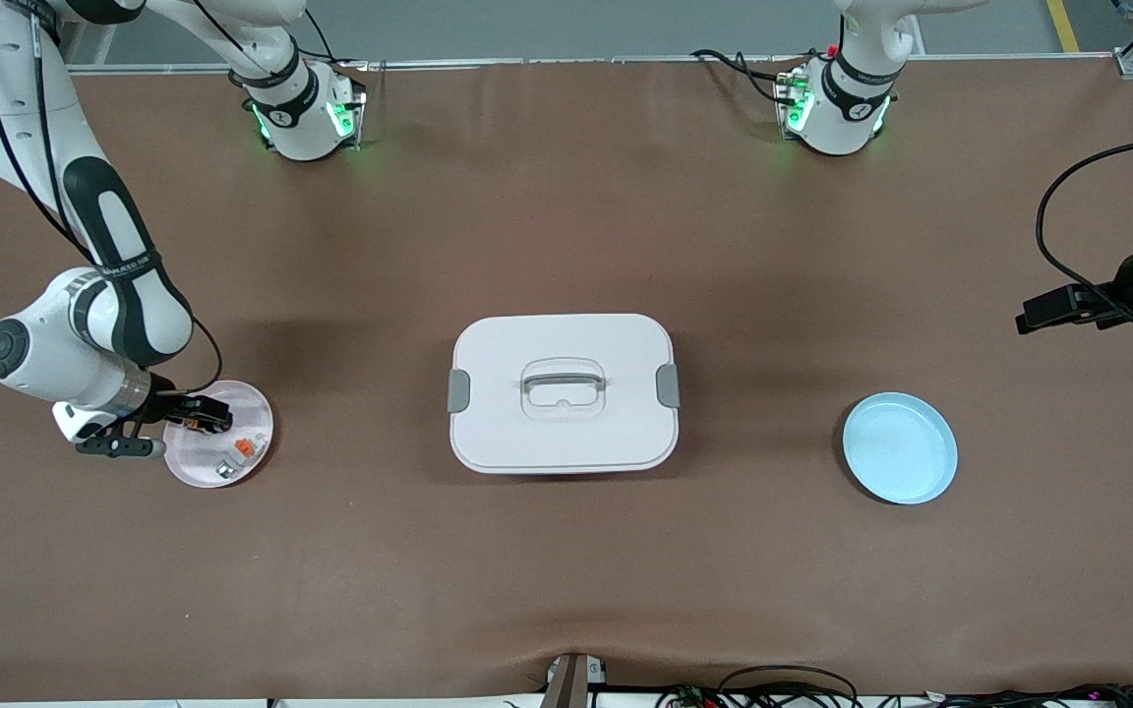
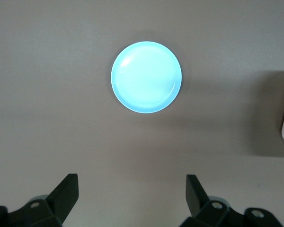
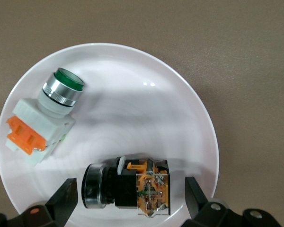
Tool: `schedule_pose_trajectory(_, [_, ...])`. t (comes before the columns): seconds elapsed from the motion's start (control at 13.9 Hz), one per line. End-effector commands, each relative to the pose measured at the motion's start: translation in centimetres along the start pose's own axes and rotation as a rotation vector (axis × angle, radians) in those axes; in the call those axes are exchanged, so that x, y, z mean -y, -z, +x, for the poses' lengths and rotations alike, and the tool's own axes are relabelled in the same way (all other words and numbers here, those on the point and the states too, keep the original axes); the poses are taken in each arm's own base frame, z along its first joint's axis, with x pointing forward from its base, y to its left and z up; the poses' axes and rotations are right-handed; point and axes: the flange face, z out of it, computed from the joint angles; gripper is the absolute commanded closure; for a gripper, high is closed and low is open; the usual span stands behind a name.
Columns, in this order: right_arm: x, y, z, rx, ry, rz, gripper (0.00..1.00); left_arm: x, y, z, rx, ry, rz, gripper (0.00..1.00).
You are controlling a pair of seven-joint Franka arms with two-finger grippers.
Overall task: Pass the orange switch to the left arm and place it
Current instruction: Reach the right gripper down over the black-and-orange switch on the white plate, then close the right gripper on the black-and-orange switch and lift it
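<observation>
A wide brown matte surface (image 1: pixel 566 246) fills nearly the whole scene, evenly lit from above, with soft shadows. Its covering puckers slightly at the edge nearest the front camera. A thin metal rail (image 1: pixel 566 61) runs along the edge farthest from that camera, with grey floor (image 1: pixel 566 25) above it and a yellow floor line (image 1: pixel 1060 22) at one corner. Black cables (image 1: pixel 793 688) lie tangled along the nearest edge.

Glossy plastic box (image 1: pixel 564 393), matt brown table (image 1: pixel 566 570)
</observation>
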Motion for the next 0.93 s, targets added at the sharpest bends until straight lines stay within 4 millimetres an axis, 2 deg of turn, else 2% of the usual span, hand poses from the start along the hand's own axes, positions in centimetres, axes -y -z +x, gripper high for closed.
schedule_pose_trajectory(0.0, [0.34, -0.09, 0.01, -0.009, -0.001, 0.011, 0.00, -0.13, 0.11, 0.10, -0.009, 0.016, -0.017, 0.00])
schedule_pose_trajectory(0.57, [0.40, -0.42, -0.02, -0.004, 0.001, 0.010, 0.00, -0.04, 0.11, 0.10, -0.009, 0.018, -0.017, 0.00])
schedule_pose_trajectory(0.65, [0.40, -0.43, -0.03, -0.002, 0.000, 0.012, 0.13, -0.04, 0.11, 0.10, -0.009, 0.018, -0.017, 0.00])
schedule_pose_trajectory(0.72, [0.41, -0.45, -0.05, -0.001, 0.000, 0.012, 0.37, -0.04, 0.11, 0.10, -0.009, 0.018, -0.017, 0.00])
schedule_pose_trajectory(0.86, [0.35, -0.47, -0.17, 0.006, -0.006, 0.014, 0.96, 0.05, 0.12, 0.10, -0.009, 0.020, -0.018, 0.00])
